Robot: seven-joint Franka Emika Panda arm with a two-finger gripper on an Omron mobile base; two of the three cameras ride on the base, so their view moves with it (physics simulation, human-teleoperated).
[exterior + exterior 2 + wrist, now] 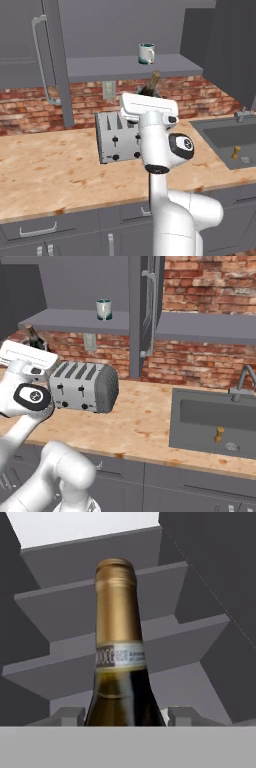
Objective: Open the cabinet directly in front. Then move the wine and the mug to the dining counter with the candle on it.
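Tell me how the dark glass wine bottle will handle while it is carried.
The slim dark glass wine bottle with tan foil neck looks smooth, so probably slippery and breakable. Tall and narrow, it may tip when set down. The gripper flanks its shoulder.

Even, soft rendered lighting, with mild blur throughout.

The counter is lit evenly, with no hard shadows cast; a dull sheen is seen on the wine foil, and its label print is rendered too blurred to be read.

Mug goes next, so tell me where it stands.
The mug stands upright on the open cabinet's bottom shelf, above the toaster and the wine.
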